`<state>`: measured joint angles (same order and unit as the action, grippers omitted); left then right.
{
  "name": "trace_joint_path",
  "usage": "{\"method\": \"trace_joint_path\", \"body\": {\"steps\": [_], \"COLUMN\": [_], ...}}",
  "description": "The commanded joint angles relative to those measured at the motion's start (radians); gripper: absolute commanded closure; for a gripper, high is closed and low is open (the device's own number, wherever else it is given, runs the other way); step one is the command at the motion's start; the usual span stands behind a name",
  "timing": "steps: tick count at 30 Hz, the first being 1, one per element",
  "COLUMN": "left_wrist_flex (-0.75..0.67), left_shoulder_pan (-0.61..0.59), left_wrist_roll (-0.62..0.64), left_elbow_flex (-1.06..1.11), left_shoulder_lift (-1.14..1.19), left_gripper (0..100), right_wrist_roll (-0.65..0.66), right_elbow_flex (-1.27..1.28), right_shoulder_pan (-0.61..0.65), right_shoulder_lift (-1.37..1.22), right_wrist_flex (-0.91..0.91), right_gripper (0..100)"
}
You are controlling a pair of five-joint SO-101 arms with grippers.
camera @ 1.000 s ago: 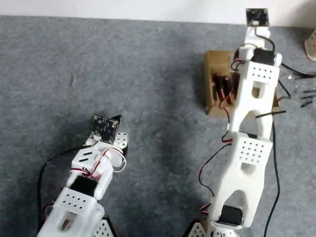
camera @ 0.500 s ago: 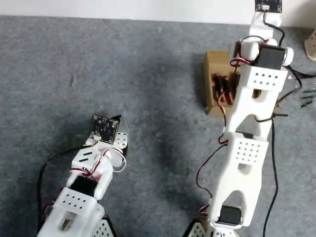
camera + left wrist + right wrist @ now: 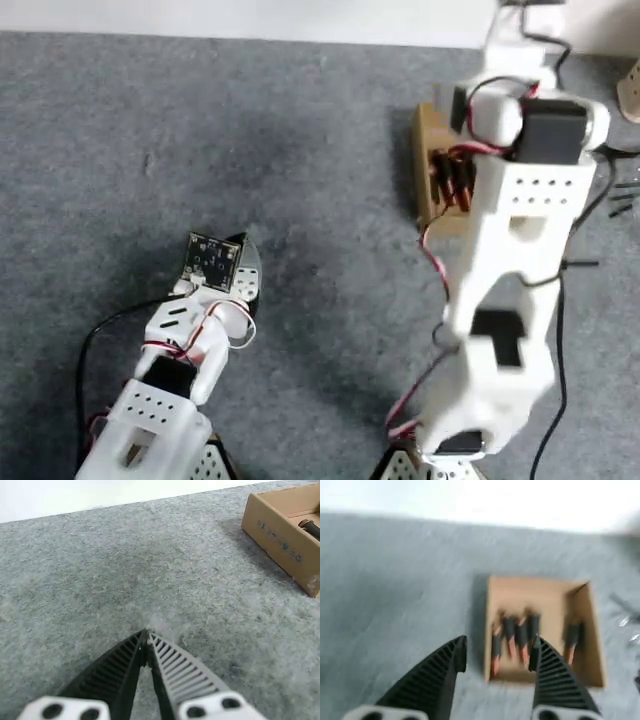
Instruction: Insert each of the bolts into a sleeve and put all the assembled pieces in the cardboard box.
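Note:
The cardboard box [image 3: 542, 597] sits on the grey carpet and holds several assembled pieces [image 3: 515, 637], black sleeves with copper-coloured bolt ends, lying side by side. In the high view the box [image 3: 427, 150] is at the back right, mostly covered by the right arm [image 3: 520, 220]. My right gripper [image 3: 500, 655] hangs open above the box's near side with nothing between its fingers. My left gripper [image 3: 146, 639] is shut and empty, low over the carpet at the front left, with the box corner [image 3: 280, 530] farther off.
Grey carpet [image 3: 250, 130] covers the table, with a white wall strip along the back. Loose small metal parts [image 3: 615, 190] lie at the right edge beside the box. Red and black cables run along both arms.
The right arm has risen, looming larger in the high view. The left arm has not moved.

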<state>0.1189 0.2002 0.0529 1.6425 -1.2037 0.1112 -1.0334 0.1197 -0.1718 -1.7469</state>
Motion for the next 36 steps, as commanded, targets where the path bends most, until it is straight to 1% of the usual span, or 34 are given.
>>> {"method": "trace_joint_path", "body": {"steps": [1,4,6,9,12,15,18,24,25,30,33,36], "left_wrist_flex": [-0.002,-0.002,-0.002,-0.002,-0.002,-0.002,-0.002,0.000,0.000,0.000,0.000,0.002], "left_shoulder_pan": [-0.012,-0.012,-0.012,-0.012,-0.012,-0.012,-0.012,-0.012,-0.012,-0.012,-0.012,-0.012], "left_wrist_roll": [-0.005,-0.005,-0.005,-0.005,-0.005,-0.005,-0.005,-0.005,-0.005,-0.005,-0.005,-0.005], "left_elbow_flex": [-0.039,-0.039,-0.039,-0.038,-0.038,-0.038,-0.038,-0.036,-0.036,-0.036,-0.036,-0.035], "left_shoulder_lift": [0.002,0.002,0.002,0.002,0.002,0.002,0.002,0.002,0.002,0.002,0.002,0.002], "left_gripper": [99,99,99,99,99,99,99,99,99,99,99,99], "right_wrist_roll": [-0.008,-0.005,0.003,0.064,0.087,0.089,0.086,0.080,0.080,0.086,0.086,0.086], "right_elbow_flex": [0.403,0.723,0.963,1.360,1.748,2.083,2.344,2.658,2.695,2.818,2.844,2.844], "right_shoulder_pan": [0.076,0.088,0.085,0.087,0.084,0.053,0.012,-0.041,-0.041,-0.041,-0.041,-0.041], "right_shoulder_lift": [0.298,0.519,0.673,0.906,1.135,1.357,1.578,2.014,2.038,1.952,1.960,1.960], "right_wrist_flex": [0.015,0.140,0.266,0.464,0.677,0.845,0.949,0.974,0.975,0.964,0.863,0.722], "right_gripper": [82.4,82.4,82.4,82.4,82.4,82.4,82.4,82.4,82.4,82.4,82.4,82.4]}}
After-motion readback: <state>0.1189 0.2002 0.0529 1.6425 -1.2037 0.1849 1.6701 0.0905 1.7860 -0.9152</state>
